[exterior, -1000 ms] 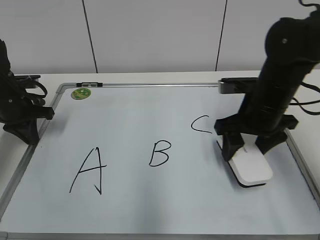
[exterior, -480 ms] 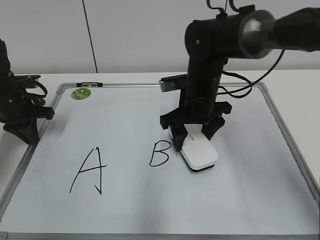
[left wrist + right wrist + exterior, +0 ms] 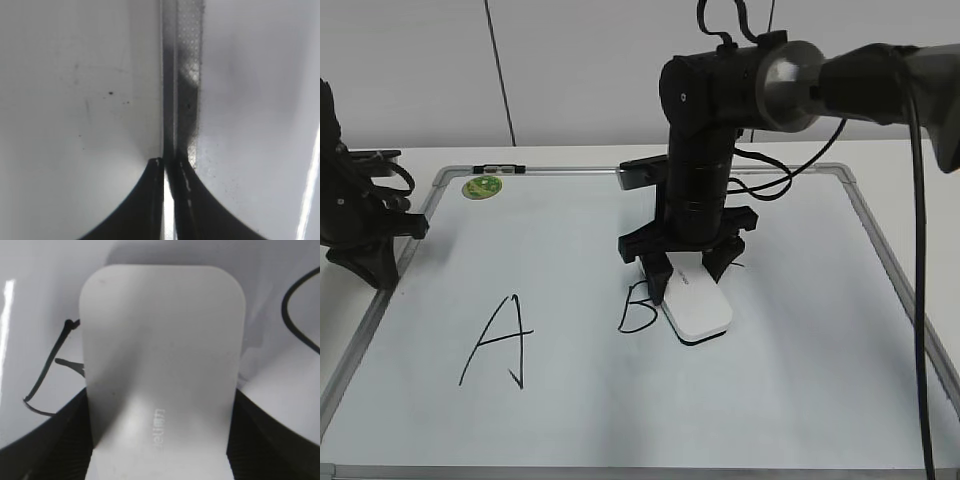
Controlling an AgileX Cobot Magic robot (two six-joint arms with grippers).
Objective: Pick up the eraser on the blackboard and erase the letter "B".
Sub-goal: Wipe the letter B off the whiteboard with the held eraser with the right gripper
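Note:
The blackboard (image 3: 878,250) lies flat, white-surfaced with a grey frame. The letter "B" (image 3: 634,312) is drawn at its middle, right of a taller "A" (image 3: 500,340). My right gripper (image 3: 686,276) is shut on the eraser (image 3: 700,310), a white oblong block pressed flat on the board, its left edge touching the right side of the "B". In the right wrist view the eraser (image 3: 162,350) fills the space between the jaws (image 3: 160,440), with a black curve (image 3: 292,315) on its right. My left gripper (image 3: 370,262) is shut and empty at the board's left edge; its jaws (image 3: 167,161) sit over the frame (image 3: 182,75).
A round green magnet (image 3: 482,187) sits at the board's far left corner. Only a small stroke of the "C" (image 3: 736,265) shows beside the right arm. Thin black strokes (image 3: 47,375) lie left of the eraser in the right wrist view. A white wall stands behind the table.
My right gripper has slid the eraser leftward across the board, from the right side past the "C" to the right edge of the "B". The left arm has not moved.

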